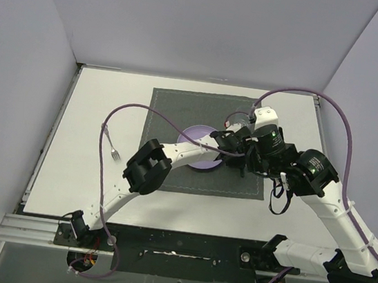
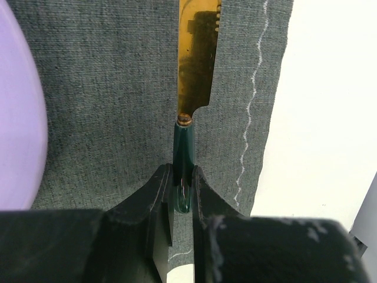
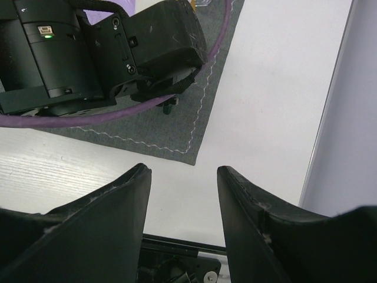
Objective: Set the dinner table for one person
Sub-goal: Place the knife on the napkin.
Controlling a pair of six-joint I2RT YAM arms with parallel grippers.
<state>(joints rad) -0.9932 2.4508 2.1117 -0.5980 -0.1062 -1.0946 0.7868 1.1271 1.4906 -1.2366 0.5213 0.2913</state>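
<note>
The dinner table (image 1: pixel 103 102) is the broad white top that carries everything. The dark grey placemat (image 1: pixel 179 109) lies on it toward the back, with the purple plate (image 1: pixel 197 133) on the mat. The left gripper (image 2: pixel 182 177) is clenched around the middle of the green handle of a knife (image 2: pixel 194 88). The gold blade points away from the wrist over the mat, between the plate and the mat's stitched right edge. Whether the blade already rests on the cloth cannot be told. The right gripper (image 3: pixel 184 171) has its jaws parted and nothing between them. It hangs over bare table just beside the mat's near right corner, close to the left arm's wrist and its purple cable (image 3: pixel 118 112). The main risk is probably the grip itself: the slim handle is pinched around its middle, so the long blade could swing or droop and land crooked when let go. The toothed edge seems to face away from the plate, so the knife may end up set the wrong way round. The two wrists are crowded together, so a move by either arm could bump the other or snag the cable, dragging the mat and the plate on it. The fork (image 1: pixel 114 151) lies on bare table well left of the mat. Reaching for it would mean drawing the left arm back across the plate, which a low path might clip.
</note>
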